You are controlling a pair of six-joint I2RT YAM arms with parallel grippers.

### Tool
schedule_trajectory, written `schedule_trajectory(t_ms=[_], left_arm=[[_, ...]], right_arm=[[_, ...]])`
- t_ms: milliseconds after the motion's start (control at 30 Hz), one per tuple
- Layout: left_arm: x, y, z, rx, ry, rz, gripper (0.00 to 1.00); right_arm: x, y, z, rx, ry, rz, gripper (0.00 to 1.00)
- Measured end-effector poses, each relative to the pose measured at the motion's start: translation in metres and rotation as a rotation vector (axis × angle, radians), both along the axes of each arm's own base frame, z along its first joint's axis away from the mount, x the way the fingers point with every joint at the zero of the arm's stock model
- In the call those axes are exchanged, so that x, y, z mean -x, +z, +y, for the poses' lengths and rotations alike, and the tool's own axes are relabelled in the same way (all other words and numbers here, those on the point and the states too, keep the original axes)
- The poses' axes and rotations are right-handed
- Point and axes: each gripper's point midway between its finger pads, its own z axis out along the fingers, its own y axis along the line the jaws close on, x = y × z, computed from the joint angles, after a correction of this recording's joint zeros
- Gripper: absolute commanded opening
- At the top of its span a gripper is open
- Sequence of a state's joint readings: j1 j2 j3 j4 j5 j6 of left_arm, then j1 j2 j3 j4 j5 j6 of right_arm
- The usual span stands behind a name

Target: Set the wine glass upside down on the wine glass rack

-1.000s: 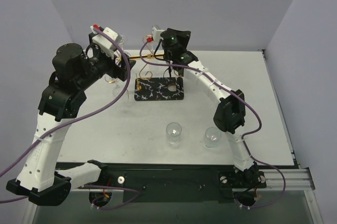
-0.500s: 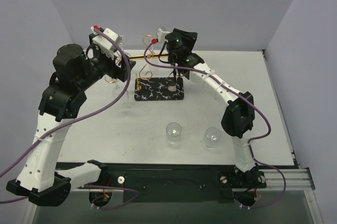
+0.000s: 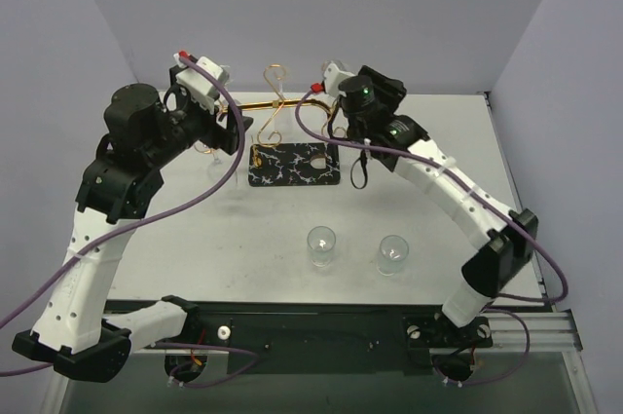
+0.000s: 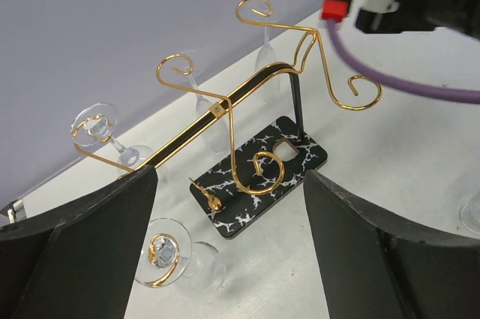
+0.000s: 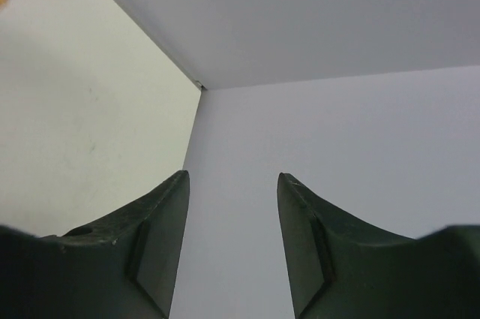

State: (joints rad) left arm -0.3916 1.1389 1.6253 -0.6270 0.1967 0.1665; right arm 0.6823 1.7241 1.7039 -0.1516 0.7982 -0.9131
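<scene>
rack (image 3: 292, 166) far centre, hung glasses (image 4: 97, 127) inverted | upright glasses (image 3: 321, 246) empty, near side of bench (image 3: 195, 239) | left fingers (image 4: 90, 244) spread | right fingers (image 5: 157, 236) spread

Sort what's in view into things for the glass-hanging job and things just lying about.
For the job: wine glass rack; hung glass; left standing glass; right standing glass; left gripper and right gripper, both open and empty.
Just lying about: only the purple cable, which is rig wiring.
</scene>
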Motion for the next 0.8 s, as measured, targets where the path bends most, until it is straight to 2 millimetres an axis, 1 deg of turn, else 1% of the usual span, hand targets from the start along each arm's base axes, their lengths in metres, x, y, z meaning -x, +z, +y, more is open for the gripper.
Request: schedule_trajectory(t_ms=[33, 200, 300, 367, 433, 467, 500, 600, 733, 800], left_arm=[[0.000, -0.001, 0.000, -0.002, -0.001, -0.001, 0.90], [0.000, -0.004, 0.000, -0.009, -0.004, 0.006, 0.90], [-0.001, -0.006, -0.001, -0.020, -0.010, 0.006, 0.90], [-0.001, -0.007, -0.001, -0.029, -0.014, 0.006, 0.90], [-0.001, -0.010, -0.001, -0.037, -0.014, 0.012, 0.90], [-0.002, -0.012, -0.001, -0.044, -0.015, 0.016, 0.91], [-0.002, -0.015, -0.001, -0.050, -0.015, 0.020, 0.91], [-0.003, -0.025, 0.000, -0.074, -0.018, 0.040, 0.91], [-0.005, -0.042, 0.000, -0.105, -0.021, 0.072, 0.93], [-0.006, -0.050, 0.001, -0.117, -0.020, 0.084, 0.93]], right_arm=[[0.012, 0.003, -0.008, -0.026, -0.003, 0.002, 0.51], [0.071, 0.009, -0.044, -0.164, 0.010, 0.046, 0.54], [0.110, 0.003, -0.060, -0.260, 0.051, 0.112, 0.54], [0.134, -0.008, -0.067, -0.325, 0.083, 0.176, 0.55], [0.153, -0.022, -0.072, -0.382, 0.110, 0.245, 0.55], [0.165, -0.035, -0.075, -0.416, 0.118, 0.300, 0.55], [0.172, -0.044, -0.078, -0.434, 0.117, 0.338, 0.55], [0.195, -0.084, -0.085, -0.482, 0.104, 0.492, 0.58], [0.228, -0.147, -0.074, -0.510, 0.113, 0.745, 0.58], [0.239, -0.171, -0.068, -0.522, 0.110, 0.843, 0.57]])
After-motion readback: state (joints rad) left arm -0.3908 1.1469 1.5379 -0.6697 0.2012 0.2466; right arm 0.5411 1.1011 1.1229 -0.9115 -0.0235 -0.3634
